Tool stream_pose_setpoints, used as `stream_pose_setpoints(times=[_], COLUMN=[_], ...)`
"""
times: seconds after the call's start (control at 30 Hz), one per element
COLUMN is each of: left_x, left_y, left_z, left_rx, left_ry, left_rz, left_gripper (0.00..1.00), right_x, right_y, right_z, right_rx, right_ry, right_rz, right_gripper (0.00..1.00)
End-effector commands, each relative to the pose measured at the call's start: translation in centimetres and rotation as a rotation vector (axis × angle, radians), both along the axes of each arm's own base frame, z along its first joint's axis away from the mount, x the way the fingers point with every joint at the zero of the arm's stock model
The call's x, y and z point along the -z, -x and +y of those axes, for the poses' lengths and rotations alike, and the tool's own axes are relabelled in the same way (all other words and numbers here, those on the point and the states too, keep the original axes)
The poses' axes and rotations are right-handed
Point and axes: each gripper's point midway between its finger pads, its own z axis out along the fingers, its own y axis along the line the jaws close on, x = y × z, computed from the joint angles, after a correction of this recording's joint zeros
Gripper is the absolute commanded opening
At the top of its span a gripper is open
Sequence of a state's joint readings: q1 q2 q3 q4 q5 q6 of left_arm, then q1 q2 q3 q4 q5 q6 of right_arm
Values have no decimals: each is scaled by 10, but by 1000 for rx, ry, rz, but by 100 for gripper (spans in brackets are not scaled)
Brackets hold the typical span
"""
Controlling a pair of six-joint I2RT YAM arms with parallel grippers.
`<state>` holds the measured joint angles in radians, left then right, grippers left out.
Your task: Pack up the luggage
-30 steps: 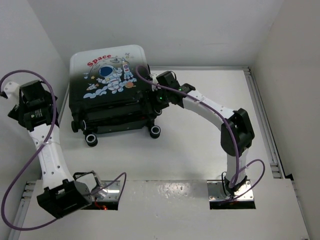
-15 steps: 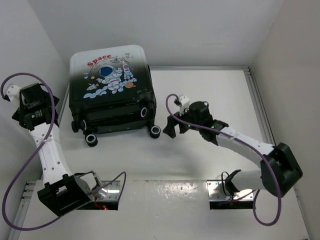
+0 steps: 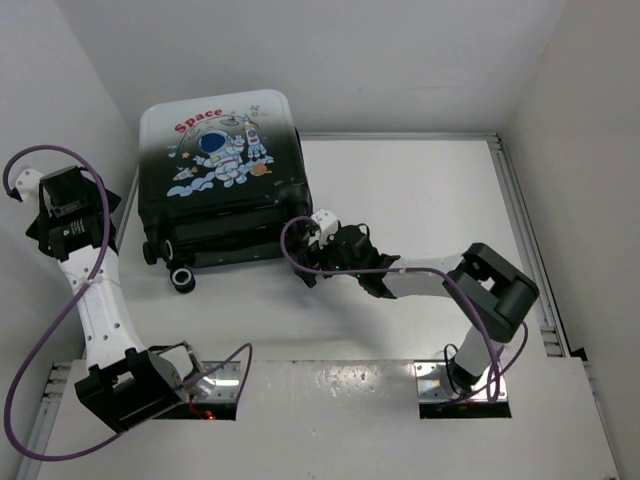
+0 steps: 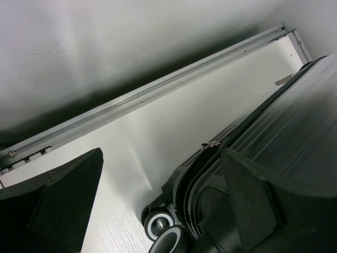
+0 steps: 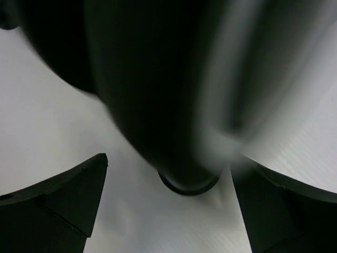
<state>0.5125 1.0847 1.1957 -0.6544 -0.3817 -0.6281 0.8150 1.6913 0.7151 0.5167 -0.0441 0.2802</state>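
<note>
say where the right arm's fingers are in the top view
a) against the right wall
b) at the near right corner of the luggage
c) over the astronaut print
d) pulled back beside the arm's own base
b: the top view shows the right arm's fingers spread open and low at the near right corner of the luggage, far from the arm's base and the wall.

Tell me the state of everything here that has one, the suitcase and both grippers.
luggage: shut, lying flat, print side up.
left gripper: open, empty, beside the luggage's left side.
right gripper: open, gripping nothing, at the luggage's near right corner.
</note>
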Motion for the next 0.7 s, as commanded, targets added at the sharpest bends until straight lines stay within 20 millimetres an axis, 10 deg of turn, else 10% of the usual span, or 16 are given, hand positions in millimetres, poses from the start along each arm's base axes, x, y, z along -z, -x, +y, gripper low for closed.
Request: stream_pose_setpoints(times=[0.0, 0.43, 0.47, 0.67], left_x=[-3, -12, -10, -10], left_y=[4, 9, 11, 12], left_z=[4, 5, 4, 5], left_rx=[-10, -17, -17, -25], left_ry=[-19, -42, -38, -42], left_rz=[8, 15, 23, 25], left_gripper=[99, 99, 99, 99], right_x=[-34, 26, 53, 61], right_y=[-25, -64, -54, -43], right_z=[24, 23, 10, -18], right_rx=[15, 30, 4, 19], right_ry=[-61, 350, 444, 509], right_rz=[-181, -260, -178, -91], right_gripper=[99, 62, 58, 60])
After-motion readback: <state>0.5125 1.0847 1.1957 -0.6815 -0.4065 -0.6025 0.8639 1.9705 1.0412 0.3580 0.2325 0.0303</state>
